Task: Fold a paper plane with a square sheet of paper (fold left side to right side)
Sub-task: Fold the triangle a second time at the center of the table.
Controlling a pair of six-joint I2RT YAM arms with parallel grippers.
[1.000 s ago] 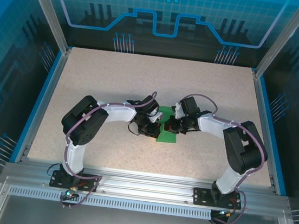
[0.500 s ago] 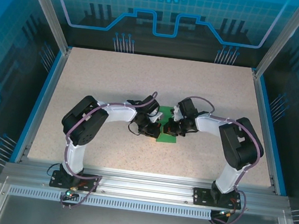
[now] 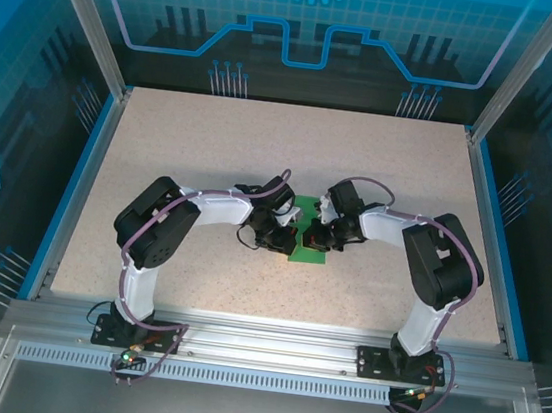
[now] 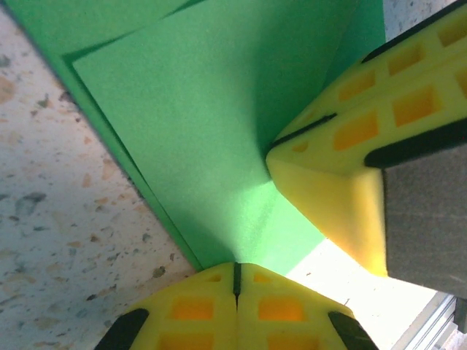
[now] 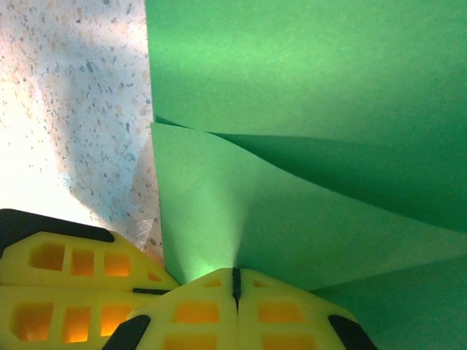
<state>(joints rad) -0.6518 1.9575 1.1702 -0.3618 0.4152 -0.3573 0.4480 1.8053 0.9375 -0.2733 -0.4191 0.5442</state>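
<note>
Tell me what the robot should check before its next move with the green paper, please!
1. Left gripper pinching the green paper sheet: ok, its jaws are shut on the sheet's edge.
2. Right gripper pinching the sheet: ok, its jaws are shut on a raised flap.
3. Grippers clear of each other: cannot tell, they sit very close together.
4. Sheet lying flat: not ok, its layers bow up in the right wrist view.
5. Sheet well inside the table: ok, it is near the middle.
</note>
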